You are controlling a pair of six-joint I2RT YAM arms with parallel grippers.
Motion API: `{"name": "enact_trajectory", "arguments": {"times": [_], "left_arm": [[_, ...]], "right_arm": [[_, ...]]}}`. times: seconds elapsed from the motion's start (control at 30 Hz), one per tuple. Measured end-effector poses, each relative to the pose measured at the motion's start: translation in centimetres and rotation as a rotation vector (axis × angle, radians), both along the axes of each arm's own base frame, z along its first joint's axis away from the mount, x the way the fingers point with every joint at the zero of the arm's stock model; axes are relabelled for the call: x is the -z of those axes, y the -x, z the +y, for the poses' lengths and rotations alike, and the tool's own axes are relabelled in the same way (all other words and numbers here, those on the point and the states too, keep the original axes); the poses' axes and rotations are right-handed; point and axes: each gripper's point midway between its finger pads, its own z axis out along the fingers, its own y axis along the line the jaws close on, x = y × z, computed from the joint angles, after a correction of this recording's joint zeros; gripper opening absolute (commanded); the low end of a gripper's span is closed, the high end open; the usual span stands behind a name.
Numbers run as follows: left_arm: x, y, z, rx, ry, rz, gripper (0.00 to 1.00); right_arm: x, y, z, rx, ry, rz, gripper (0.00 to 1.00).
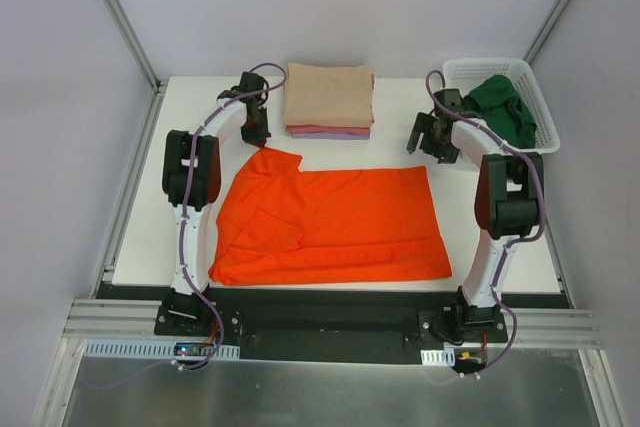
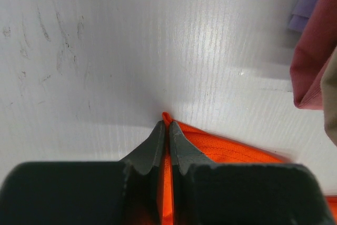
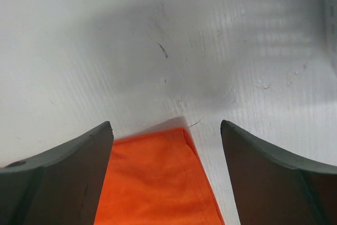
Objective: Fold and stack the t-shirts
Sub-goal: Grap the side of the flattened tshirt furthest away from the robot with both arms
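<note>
Orange cloth, thin and limp: the orange t-shirt (image 1: 330, 222) lies spread flat in the middle of the table (image 1: 390, 147), between the two arms, with one sleeve reaching towards the far left. It is light and soft, so it should sag and crease when lifted. I judge the two far corners the best hold, raised together so the edge stays straight.

The left gripper (image 2: 167, 124) is pressed together on the far left tip of the cloth. The right gripper (image 3: 166, 130) is spread wide, its jaws standing on either side of the far right corner, not closed on it.

The wrist views show these two corners closely. Only the top view shows the whole shirt, the stack of folded shirts (image 1: 328, 97) at the far edge, and the dark green shirt (image 1: 505, 107) in the white basket (image 1: 485, 63) at far right.
</note>
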Motion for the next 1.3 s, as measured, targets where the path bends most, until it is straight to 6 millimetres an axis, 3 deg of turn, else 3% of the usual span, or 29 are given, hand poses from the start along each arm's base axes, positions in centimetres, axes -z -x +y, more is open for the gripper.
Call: {"name": "enact_trajectory", "arguments": {"times": [0.27, 0.37, 0.5, 0.8, 1.1, 1.3], "left_arm": [[0.0, 0.0, 0.0, -0.001, 0.000, -0.008, 0.00], [0.0, 0.0, 0.0, -0.001, 0.000, -0.008, 0.00], [0.0, -0.1, 0.0, -0.001, 0.000, -0.009, 0.00], [-0.1, 0.0, 0.0, 0.001, 0.003, -0.013, 0.00], [-0.5, 0.9, -0.3, 0.010, 0.026, -0.007, 0.00], [-3.2, 2.1, -0.2, 0.006, 0.040, -0.042, 0.00]], "right_arm": [[2.9, 0.9, 0.5, 0.017, 0.048, 0.104, 0.51], [3.0, 1.3, 0.5, 0.021, 0.059, 0.117, 0.40], [3.1, 1.4, 0.5, 0.027, 0.056, 0.123, 0.36], [3.2, 1.5, 0.5, 0.027, 0.057, 0.127, 0.01], [3.2, 1.7, 0.5, 0.005, 0.056, 0.101, 0.00], [0.3, 3.2, 0.9, -0.027, 0.022, 0.020, 0.00]]}}
